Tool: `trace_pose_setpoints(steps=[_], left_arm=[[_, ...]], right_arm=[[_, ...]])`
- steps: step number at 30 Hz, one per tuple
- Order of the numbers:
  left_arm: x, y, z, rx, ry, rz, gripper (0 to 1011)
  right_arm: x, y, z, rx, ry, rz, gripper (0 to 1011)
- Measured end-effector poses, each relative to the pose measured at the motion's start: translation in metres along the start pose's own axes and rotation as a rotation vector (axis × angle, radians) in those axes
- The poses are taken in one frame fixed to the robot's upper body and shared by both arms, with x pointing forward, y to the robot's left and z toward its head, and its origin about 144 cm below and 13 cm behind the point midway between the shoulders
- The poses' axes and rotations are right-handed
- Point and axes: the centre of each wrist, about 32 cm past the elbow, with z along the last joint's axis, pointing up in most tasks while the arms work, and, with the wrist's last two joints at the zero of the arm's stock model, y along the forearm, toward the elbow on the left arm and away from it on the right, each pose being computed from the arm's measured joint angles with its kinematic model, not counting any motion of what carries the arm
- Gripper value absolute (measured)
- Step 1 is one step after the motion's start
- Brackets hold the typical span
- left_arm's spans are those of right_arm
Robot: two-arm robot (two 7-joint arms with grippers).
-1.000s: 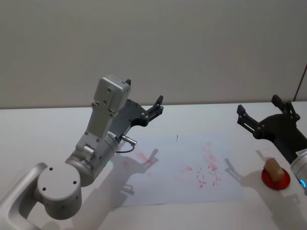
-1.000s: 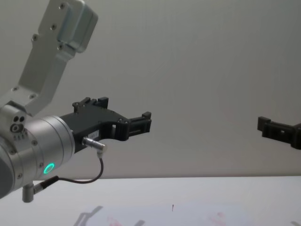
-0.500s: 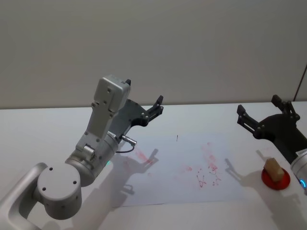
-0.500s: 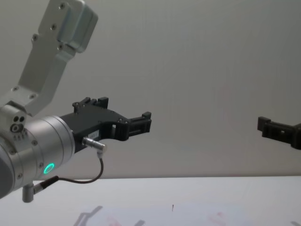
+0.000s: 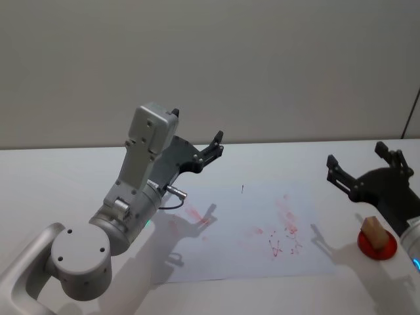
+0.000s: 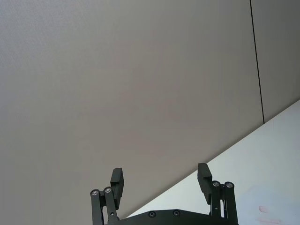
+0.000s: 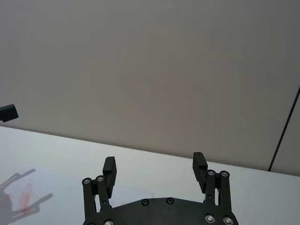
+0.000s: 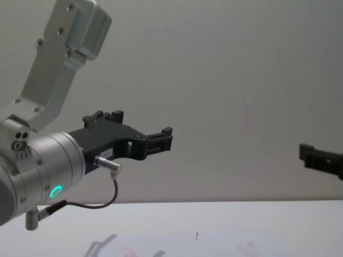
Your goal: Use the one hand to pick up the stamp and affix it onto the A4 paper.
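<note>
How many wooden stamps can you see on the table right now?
1. The stamp rests on the red pad at the table's right side, close to the open right pincer, off the A4 paper. The left arm may hide some table.

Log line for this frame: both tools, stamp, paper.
paper: flat, red marks | stamp: on red pad, right of paper | left tool: open, raised near paper's left side | right tool: open, raised by stamp, not touching

Left hand (image 6: 160, 174) spread open, grey wall (image 6: 117, 70) behind, white table (image 6: 267, 150) beyond
</note>
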Motion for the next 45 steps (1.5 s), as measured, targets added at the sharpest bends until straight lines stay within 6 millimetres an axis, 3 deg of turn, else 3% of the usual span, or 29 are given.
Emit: trace_pose_setpoints(steps=[21, 45], left_arm=[[0.0, 0.0, 0.0, 0.0, 0.0, 0.0, 1001], [0.0, 0.0, 0.0, 0.0, 0.0, 0.0, 1001]], right_arm=[[-0.019, -0.047, -0.009, -0.183, 0.006, -0.19, 1001], [-0.008, -0.033, -0.022, -0.301, 0.016, -0.192, 1001]])
